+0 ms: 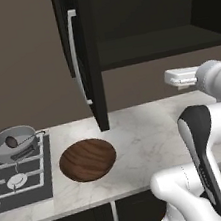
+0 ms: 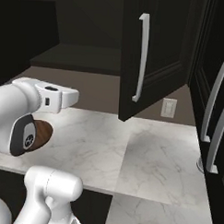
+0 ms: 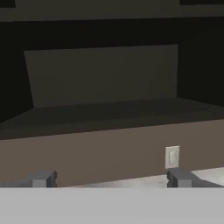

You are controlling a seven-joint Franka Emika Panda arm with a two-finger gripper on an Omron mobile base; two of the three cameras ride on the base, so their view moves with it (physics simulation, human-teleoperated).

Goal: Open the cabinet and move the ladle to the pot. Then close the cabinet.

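Ladle (image 1: 11, 142) is already sitting in the pot (image 1: 15, 143), at 9 o'clock of the wooden dish (image 1: 87, 159). Cabinet (image 1: 85, 61) doors hang open, so closing is what's left. Fingers (image 3: 109, 179) spread wide, holding nothing.

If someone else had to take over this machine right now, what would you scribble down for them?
Gripper: jaws wide open, holding nothing, facing into the cabinet.
Cabinet: both doors swung open; the shelf looks bare.
Ladle: dark scoop already lying in the pot, which sits on the stove at the left end of the counter.
Wooden dish: on the counter beside the stove, not part of the job.
Done: cabinet opened, ladle moved.
Left: close both doors.
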